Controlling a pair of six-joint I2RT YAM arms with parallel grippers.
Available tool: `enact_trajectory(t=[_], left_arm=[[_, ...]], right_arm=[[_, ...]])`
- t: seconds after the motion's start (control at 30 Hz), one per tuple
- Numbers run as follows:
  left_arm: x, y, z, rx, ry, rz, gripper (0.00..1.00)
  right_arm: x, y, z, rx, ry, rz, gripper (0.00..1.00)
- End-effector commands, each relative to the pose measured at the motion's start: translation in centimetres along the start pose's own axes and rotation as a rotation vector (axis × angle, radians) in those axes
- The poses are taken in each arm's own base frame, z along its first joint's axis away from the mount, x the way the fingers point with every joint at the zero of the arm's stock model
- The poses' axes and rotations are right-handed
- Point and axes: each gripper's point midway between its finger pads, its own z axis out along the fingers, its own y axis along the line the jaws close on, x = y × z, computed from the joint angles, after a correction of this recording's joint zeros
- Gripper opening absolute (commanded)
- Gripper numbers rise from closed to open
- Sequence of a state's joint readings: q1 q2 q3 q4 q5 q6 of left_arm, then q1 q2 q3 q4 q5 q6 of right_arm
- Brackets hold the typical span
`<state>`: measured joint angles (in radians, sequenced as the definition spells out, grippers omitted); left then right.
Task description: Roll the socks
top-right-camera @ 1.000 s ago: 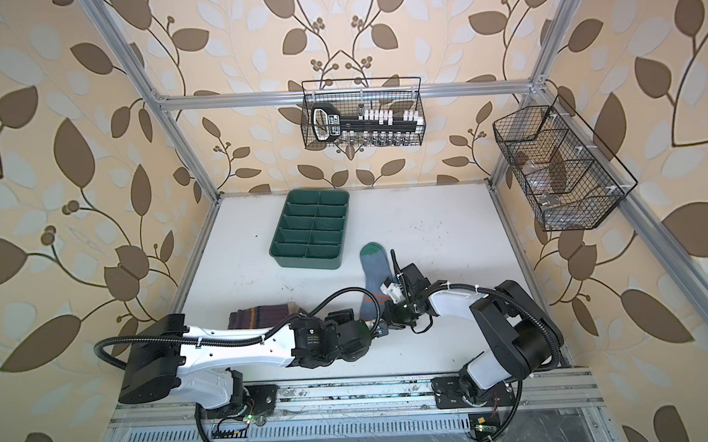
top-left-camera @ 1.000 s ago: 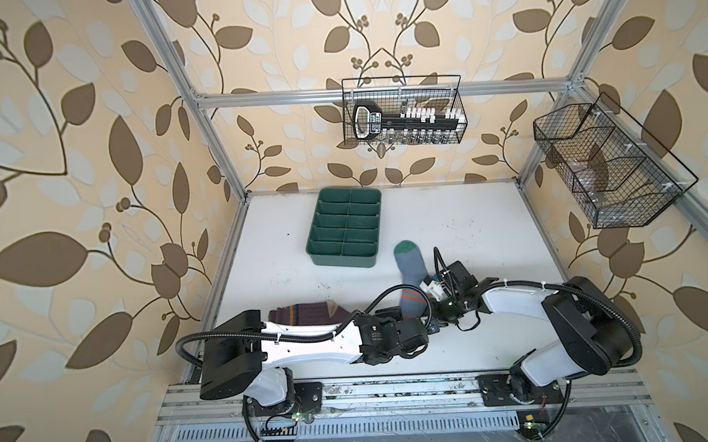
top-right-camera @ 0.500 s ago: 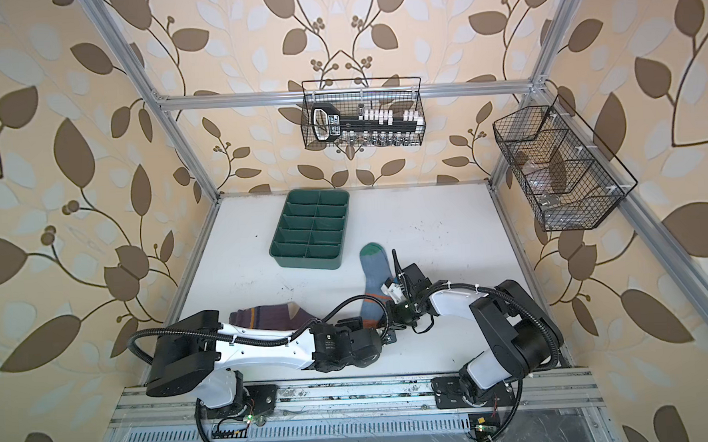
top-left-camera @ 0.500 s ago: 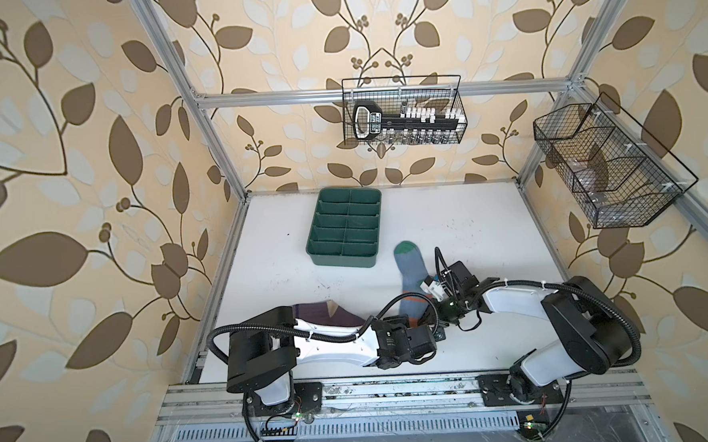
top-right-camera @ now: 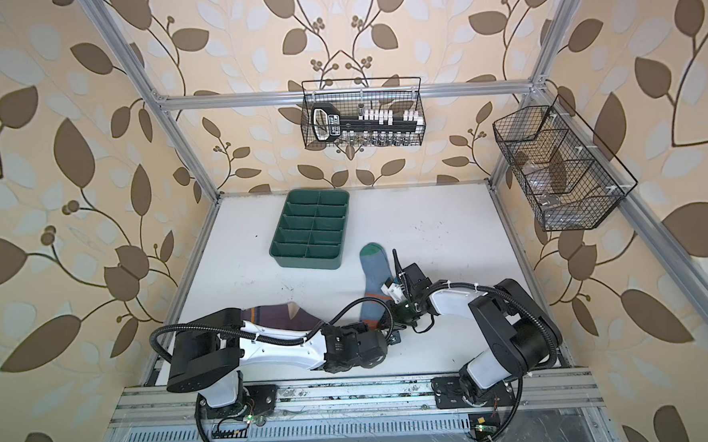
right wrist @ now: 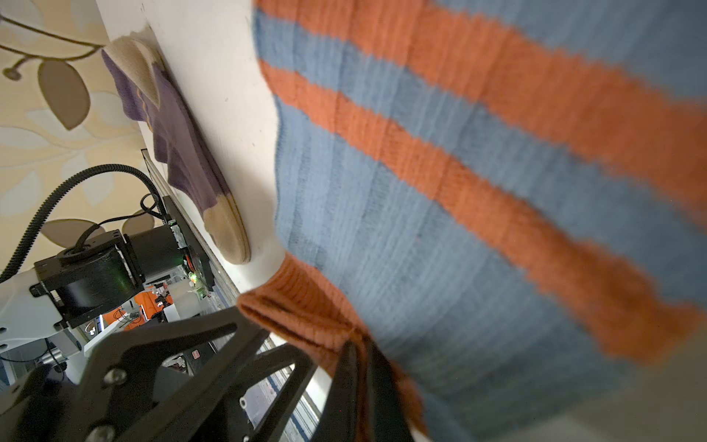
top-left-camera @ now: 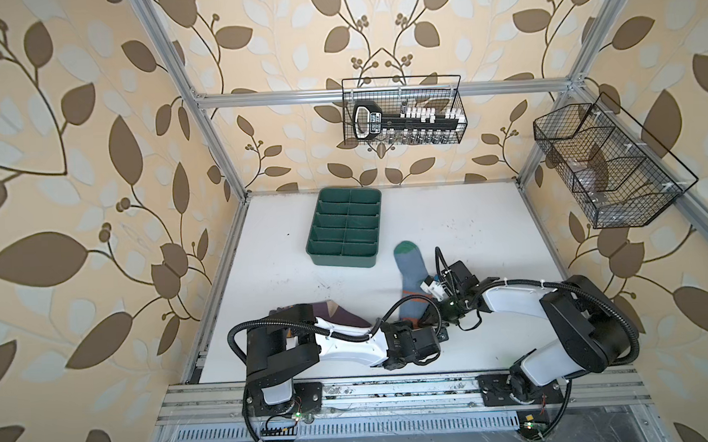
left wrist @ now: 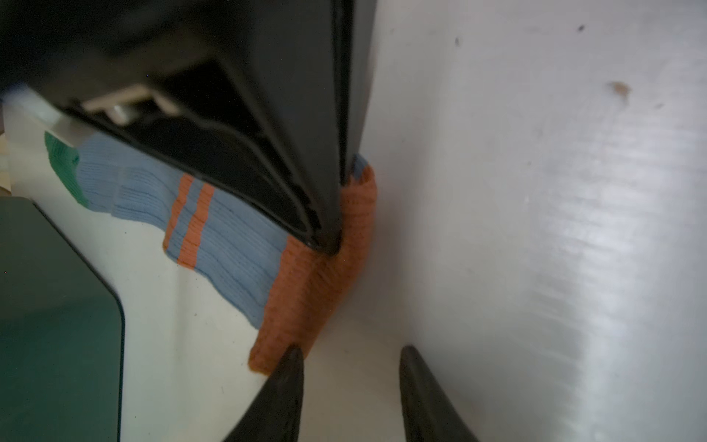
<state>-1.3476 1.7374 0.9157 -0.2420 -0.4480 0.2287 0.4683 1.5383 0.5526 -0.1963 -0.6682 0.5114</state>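
Here's the white counter (top-left-camera: 490, 231) in both top views, and on it, up at 11 o'clock from the middle, sits the green tray (top-left-camera: 342, 261), its compartments bare. Right by the middle lies the grey-blue sock (top-left-camera: 411, 269): stretched flat from 12 to 6 o'clock, green toe at the 12 o'clock end just beside the tray's near corner, two orange stripes across the leg, the orange cuff (left wrist: 306, 291) at the 6 o'clock end. Over at 8 o'clock, close to the front edge, there's the purple sock (top-right-camera: 291, 317) with its tan toe and heel, lying flat, well apart from its partner and partly hidden under the left arm (top-right-camera: 276, 351). Both arms reach in low and meet at the cuff! The right hand (right wrist: 359, 356) comes in from 3 o'clock and its jaws are pressed together on the cuff's edge, orange fabric bunched up around the tips, so it has the grey-blue sock pinched. The left hand (left wrist: 350, 367) comes in from 7 o'clock with a narrow gap between its jaws and only bare counter in that gap; one fingertip (left wrist: 290, 367) touches the cuff's corner.
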Motion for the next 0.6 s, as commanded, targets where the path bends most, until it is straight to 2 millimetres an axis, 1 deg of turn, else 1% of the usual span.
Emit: enact_trajectory(t=[0.0, 0.07, 0.2, 0.23, 0.43, 0.47, 0.57], left_arm=[[-0.8, -0.1, 0.6, 0.008, -0.003, -0.022, 0.38], [-0.7, -0.3, 0.9, 0.014, 0.005, -0.022, 0.34], [-0.5, -0.3, 1.3, 0.012, 0.015, -0.025, 0.31], [-0.4, -0.4, 1.4, 0.016, 0.018, -0.024, 0.29], [-0.1, -0.8, 2.2, 0.021, 0.038, -0.024, 0.03], [-0.1, -0.9, 2.3, 0.026, 0.043, -0.024, 0.00], [0.1, -1.1, 2.3, 0.039, 0.052, -0.022, 0.00]], right_arm=[[6.9, -6.7, 0.5, 0.253, 0.193, 0.176, 0.00], [6.9, -6.6, 0.5, 0.247, 0.193, 0.174, 0.00], [7.1, -6.4, 0.6, 0.241, 0.198, 0.169, 0.00], [7.1, -6.4, 0.6, 0.239, 0.199, 0.168, 0.00], [7.1, -6.3, 0.7, 0.233, 0.197, 0.165, 0.00], [7.0, -6.2, 0.7, 0.231, 0.195, 0.165, 0.00], [7.0, -6.2, 0.7, 0.227, 0.193, 0.167, 0.00]])
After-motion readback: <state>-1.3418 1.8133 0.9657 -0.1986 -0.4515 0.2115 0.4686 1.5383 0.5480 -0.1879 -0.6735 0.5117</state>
